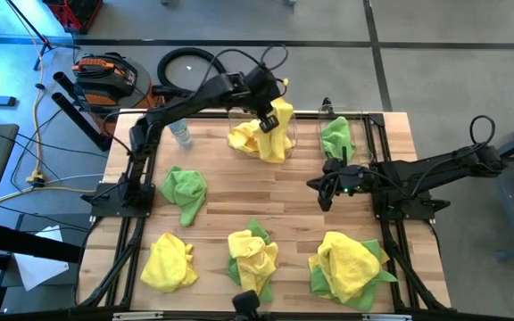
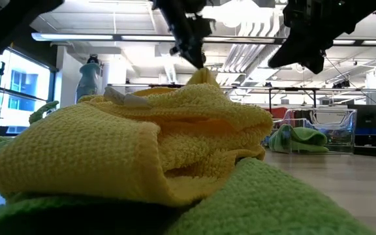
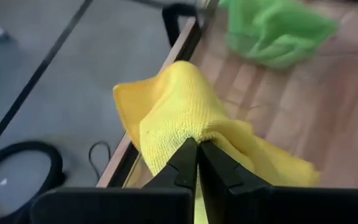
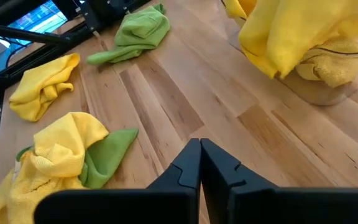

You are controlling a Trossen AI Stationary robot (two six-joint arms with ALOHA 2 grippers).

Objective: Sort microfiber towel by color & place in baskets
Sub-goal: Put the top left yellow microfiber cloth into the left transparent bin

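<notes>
My left gripper (image 1: 272,109) is at the table's far middle, shut on a yellow towel (image 3: 179,112) above a clear basket (image 4: 328,93) that holds yellow towels (image 1: 250,138). The second clear basket (image 2: 341,124), to its right, holds a green towel (image 1: 337,138). My right gripper (image 4: 199,152) hovers shut, holding nothing, over bare wood right of centre (image 1: 325,189). Loose on the table lie a green towel (image 1: 184,192), a yellow one (image 1: 168,261) and two yellow-and-green heaps (image 1: 252,259) (image 1: 346,267). My left gripper pinches a bunched fold of the yellow towel (image 3: 194,134) between its two fingers, several layers gathered. The fingers slant down to the right. The towel hangs slack below them (image 4: 278,37) beside the basket's wall; whether its lower end touches the towels inside, I cannot tell.
A clear water bottle with a blue cap (image 1: 181,134) stands at the far left beside the left arm's base. Dark frame rails (image 1: 377,160) run along both sides of the table. Bare wood lies in the middle (image 1: 266,192). Cables and gear sit on the floor beyond the far edge.
</notes>
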